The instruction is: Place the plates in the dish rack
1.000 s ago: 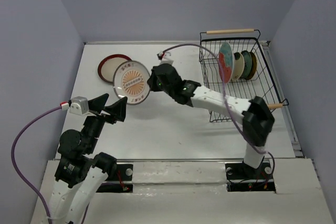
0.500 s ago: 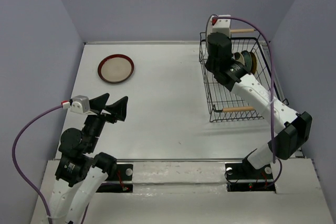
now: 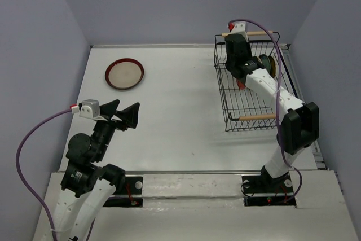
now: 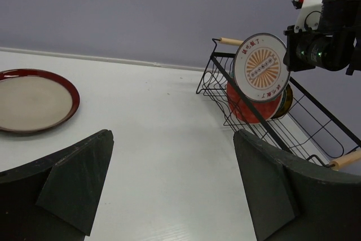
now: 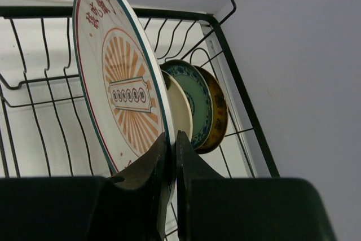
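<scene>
The orange plate [image 5: 118,94] is standing upright on edge at the far end of the rack [image 3: 225,86], and the right gripper [image 5: 172,136] is pinching its side rim between pressed-together fingers. The patterned face is turning away from three other plates standing on edge in a row just beside it: the cream plate [image 5: 179,108] nearest, then the blue plate [image 5: 198,103], then the yellow plate [image 5: 217,111] closest to the rack's right wall. In the left wrist view the red floral plate [image 4: 241,104] is peeking out low behind the orange one, also inside the rack. Whether the held plate's bottom edge is touching the wires cannot be told. The rack's far handle [image 3: 254,33] is running just behind the plates, and the near handle [image 3: 258,117] is lying at the opposite end, toward the arm bases. The right arm is reaching up over the rack from the near side, hiding most of the held plate from the top camera. Well apart, at the far left of the table [image 3: 186,122], the red-rimmed plate [image 3: 124,74] is lying flat by itself. The left gripper [image 3: 127,104] is hovering near the table's near-left edge with its fingers spread wide, gripping nothing and pointing across toward the rack.
</scene>
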`<state>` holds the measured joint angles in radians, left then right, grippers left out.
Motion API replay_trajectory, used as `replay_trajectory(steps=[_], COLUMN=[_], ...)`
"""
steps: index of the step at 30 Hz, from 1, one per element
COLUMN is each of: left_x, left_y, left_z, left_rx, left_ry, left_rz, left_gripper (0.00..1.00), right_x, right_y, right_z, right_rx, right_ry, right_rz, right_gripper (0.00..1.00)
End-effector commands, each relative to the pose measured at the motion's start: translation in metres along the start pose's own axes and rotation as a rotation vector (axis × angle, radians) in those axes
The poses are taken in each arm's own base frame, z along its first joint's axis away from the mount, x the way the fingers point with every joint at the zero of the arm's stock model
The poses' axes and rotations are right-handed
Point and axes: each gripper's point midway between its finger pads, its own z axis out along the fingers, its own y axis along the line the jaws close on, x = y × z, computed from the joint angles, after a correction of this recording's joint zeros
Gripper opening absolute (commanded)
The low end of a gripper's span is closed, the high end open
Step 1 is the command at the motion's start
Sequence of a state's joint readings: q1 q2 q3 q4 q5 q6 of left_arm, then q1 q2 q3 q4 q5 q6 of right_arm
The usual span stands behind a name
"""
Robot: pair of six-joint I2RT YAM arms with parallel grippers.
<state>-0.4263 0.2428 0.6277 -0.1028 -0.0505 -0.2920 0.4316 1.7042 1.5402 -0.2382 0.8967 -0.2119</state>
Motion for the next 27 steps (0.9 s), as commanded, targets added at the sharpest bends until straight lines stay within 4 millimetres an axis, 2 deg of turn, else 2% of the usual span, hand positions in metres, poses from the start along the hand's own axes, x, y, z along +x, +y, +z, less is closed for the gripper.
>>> replay_trajectory(steps=[1, 12, 17, 21, 25, 27], left_x=[0.001, 0.004, 0.006, 0.006, 0.006, 0.006], left_y=[-0.004, -0.001, 0.0, -0.001, -0.001, -0.001], left_z=[0.006, 0.009, 0.01, 0.011, 0.011, 0.011], left_rx=[0.023, 0.011, 0.003, 0.007, 0.008, 0.007], left_ry=[-0.005, 0.007, 0.011, 0.012, 0.014, 0.012], left_rz=[0.015, 0.014, 0.01, 0.01, 0.01, 0.01], left_gripper=[0.99, 0.99, 0.99, 0.99, 0.99, 0.99], right_x=[-0.012, 0.025, 0.041, 0.036, 0.015, 0.009], right_y=[-0.005, 0.027, 0.023, 0.01, -0.014, -0.019], right_z=[0.008, 0.043, 0.049, 0.038, 0.022, 0.018], right_rx=[-0.018, -0.067, -0.011, 0.001, 0.011, 0.005], right_ry=[-0.027, 0.059, 0.1, 0.095, 0.054, 0.04], right_rz=[0.088, 0.051, 0.05, 0.102, 0.144, 0.149], right_gripper=[0.07, 0.07, 0.07, 0.07, 0.07, 0.07])
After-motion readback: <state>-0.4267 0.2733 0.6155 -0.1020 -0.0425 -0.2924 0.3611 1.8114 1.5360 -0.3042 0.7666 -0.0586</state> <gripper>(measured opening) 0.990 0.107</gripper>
